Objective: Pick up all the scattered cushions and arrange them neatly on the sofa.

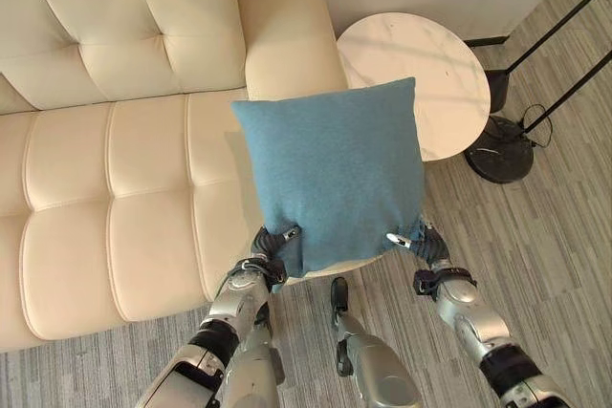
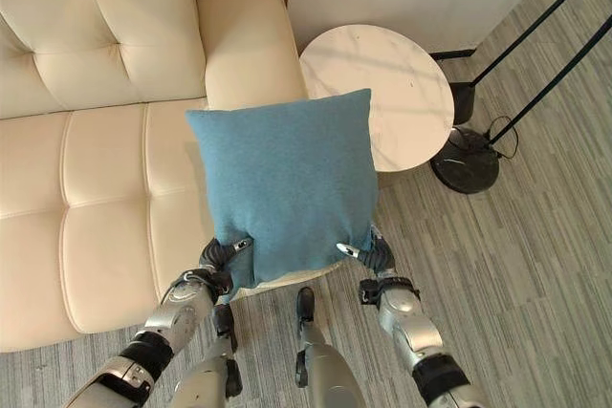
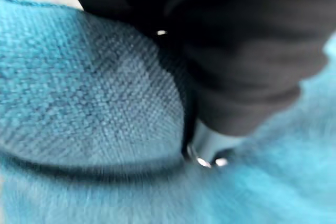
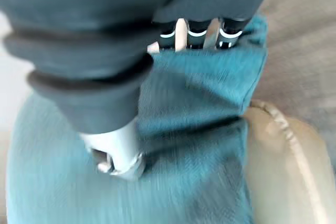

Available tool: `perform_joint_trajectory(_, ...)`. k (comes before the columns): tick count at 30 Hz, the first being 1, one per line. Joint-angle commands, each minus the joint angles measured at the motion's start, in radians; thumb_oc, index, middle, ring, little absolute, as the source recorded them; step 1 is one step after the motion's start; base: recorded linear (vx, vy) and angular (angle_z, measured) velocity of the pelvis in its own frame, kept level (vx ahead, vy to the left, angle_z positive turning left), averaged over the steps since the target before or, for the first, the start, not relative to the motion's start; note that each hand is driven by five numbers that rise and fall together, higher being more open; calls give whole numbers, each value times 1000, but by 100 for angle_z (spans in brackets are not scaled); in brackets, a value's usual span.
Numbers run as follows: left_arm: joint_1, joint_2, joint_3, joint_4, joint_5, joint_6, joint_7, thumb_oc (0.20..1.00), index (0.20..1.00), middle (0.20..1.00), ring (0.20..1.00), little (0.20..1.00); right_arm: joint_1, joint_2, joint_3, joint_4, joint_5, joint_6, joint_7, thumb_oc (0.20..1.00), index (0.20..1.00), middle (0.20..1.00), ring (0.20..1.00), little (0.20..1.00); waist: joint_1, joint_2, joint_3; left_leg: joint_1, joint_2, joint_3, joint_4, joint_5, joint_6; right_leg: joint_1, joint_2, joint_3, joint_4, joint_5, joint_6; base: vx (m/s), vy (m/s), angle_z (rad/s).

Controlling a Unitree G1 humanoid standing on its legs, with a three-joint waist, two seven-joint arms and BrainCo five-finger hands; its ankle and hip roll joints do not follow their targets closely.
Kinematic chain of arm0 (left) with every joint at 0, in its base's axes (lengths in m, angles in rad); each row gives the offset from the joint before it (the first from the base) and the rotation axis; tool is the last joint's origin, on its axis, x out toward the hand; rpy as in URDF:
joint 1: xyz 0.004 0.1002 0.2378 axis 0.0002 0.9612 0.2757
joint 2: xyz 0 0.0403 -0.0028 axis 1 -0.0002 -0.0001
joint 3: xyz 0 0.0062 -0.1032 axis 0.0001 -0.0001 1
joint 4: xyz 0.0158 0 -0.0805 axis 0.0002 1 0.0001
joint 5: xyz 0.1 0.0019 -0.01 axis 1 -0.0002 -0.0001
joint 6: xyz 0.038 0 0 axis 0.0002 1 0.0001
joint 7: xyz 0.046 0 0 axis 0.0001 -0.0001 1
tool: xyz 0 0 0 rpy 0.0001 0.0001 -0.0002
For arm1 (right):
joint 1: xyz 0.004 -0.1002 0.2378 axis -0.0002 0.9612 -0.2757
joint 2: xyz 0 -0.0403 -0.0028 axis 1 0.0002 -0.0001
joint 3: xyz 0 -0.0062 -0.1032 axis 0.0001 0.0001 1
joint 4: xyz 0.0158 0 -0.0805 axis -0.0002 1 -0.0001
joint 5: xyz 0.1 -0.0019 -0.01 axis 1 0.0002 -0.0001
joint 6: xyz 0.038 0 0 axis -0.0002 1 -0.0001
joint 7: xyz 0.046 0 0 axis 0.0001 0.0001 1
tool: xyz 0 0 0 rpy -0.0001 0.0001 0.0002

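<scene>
Left eye view: blue cushion (image 1: 330, 174) held up off the floor, face toward the camera, one bottom corner in each hand, in front of the cream sofa (image 1: 115, 188) at the seat end by the armrest. Left hand (image 1: 273, 244) is clamped on the lower left corner, thumb over the front of the fabric; right hand (image 1: 418, 239) is clamped on the lower right corner the same way. Round white side table (image 1: 449, 74) stands just beside the sofa's armrest, partly behind the cushion's upper right corner. Black lamp base (image 1: 502, 152) sits on the grey striped floor (image 1: 555, 236) just beside the table. Right eye view: same layout, cushion's bottom edge over the sofa's front edge, top edge in front of the seat and armrest. Left wrist view: dark ribbed cover up close, thumb pressed into blue fabric, cloth bunched under it. Right wrist view: fingers (image 4: 202, 32) curl over the cushion's edge, thumb flat on the near face, so cloth is pinched between them; cream sofa edge shows beside the cushion.
</scene>
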Motion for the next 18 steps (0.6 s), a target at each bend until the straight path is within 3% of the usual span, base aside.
perform_joint_trajectory(1,-54,-151,-73,-62,-102,-10,-126,200,200,200,200,200,0,143,104,-23,206,-18,134,200,200,200,200,200,15,0,10,12,26,-85,2,-68,-42,-6,-24,-11,97,-172,56,0,0,0)
perform_joint_trajectory(3,-34,-178,-81,-98,-203,-18,-139,200,200,200,200,200,-5,188,116,-3,344,-41,154,200,200,200,200,200,24,8,26,17,25,-87,0,-69,-44,-2,-25,-16,98,-174,57,0,0,0)
perform_joint_trajectory(5,-25,-187,-85,-128,-247,-26,-146,200,200,200,200,200,-15,202,132,-19,389,-52,168,200,200,200,200,200,29,13,30,17,23,-88,-1,-66,-46,-2,-26,-17,97,-172,57,0,0,0)
perform_joint_trajectory(11,18,-184,-98,-198,-290,-29,-159,200,200,200,200,200,-10,202,149,-81,425,-69,191,200,200,200,200,200,36,22,23,34,21,-88,-3,-72,-46,14,-30,-22,97,-177,58,3,6,1)
perform_joint_trajectory(18,118,-105,-90,-335,-229,-35,-151,200,200,200,200,200,46,151,148,-237,386,-78,208,200,200,200,200,200,41,29,-28,65,14,-90,-7,-89,-39,55,-39,-31,83,-181,63,22,32,5)
